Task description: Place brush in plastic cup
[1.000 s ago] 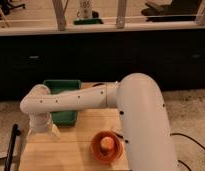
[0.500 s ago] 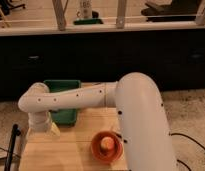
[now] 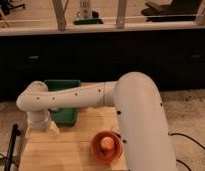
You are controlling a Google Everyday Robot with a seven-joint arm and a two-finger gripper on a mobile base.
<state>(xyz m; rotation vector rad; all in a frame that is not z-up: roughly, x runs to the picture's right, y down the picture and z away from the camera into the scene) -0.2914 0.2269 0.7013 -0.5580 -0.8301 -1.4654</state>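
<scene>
End effector (image 3: 45, 127) beside green tray (image 3: 66, 116); jaws apart

The big white arm (image 3: 138, 107) comes up at the lower right, bends, and reaches across to the left. Its gripper (image 3: 42, 125) hangs at the lower left, pointing down, fingers spread wide.

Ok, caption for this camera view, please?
White arm reaches over the wooden table, end effector down beside the green tray; orange bowl sits nearer the camera.

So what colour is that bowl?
The bowl is orange, camera view; the gripper hangs left of it, by the green tray.
</scene>
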